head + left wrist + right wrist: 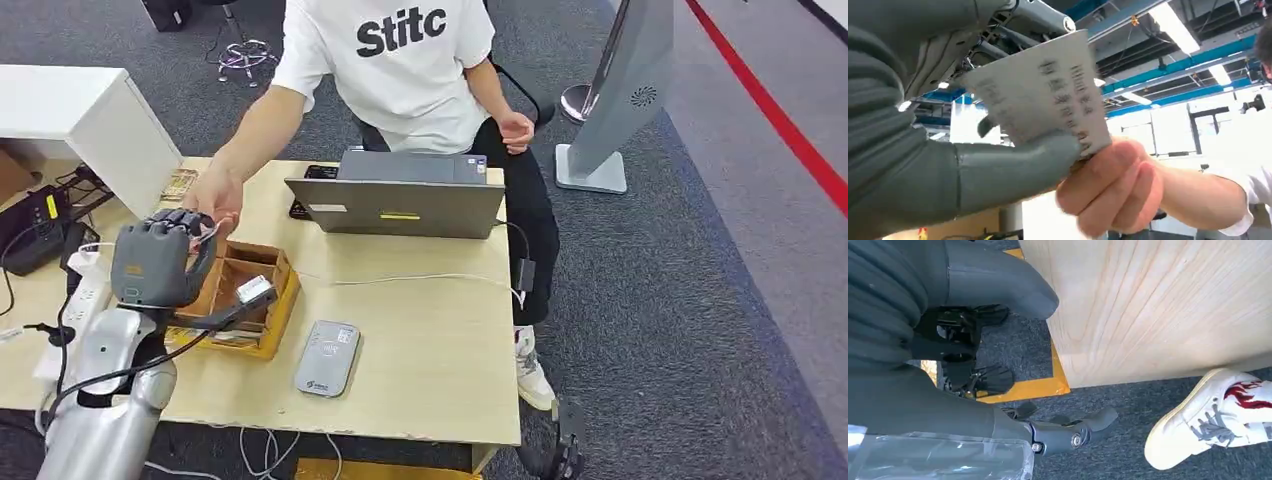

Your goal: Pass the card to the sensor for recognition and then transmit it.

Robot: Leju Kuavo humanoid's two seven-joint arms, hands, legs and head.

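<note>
From the head view, the left hand (152,263) is raised above the wooden box (243,298) at the table (440,330) edge, its fingers curled forward, and a person's hand (215,200) reaches in just beyond the fingertips; the grey sensor (327,357) lies flat on the table, apart from the fingers on the robot's right. In the left wrist view, the card (1040,97) is pinched between the thick thumb (1013,167) and the darker fingers above it, and the person's hand (1110,187) touches the card's far corner, just past the thumb tip. In the right wrist view, the right hand (998,355) hangs beside the table's side panel, fingers spread, holding nothing, with a white shoe (1213,415) on the carpet beyond the fingertips.
</note>
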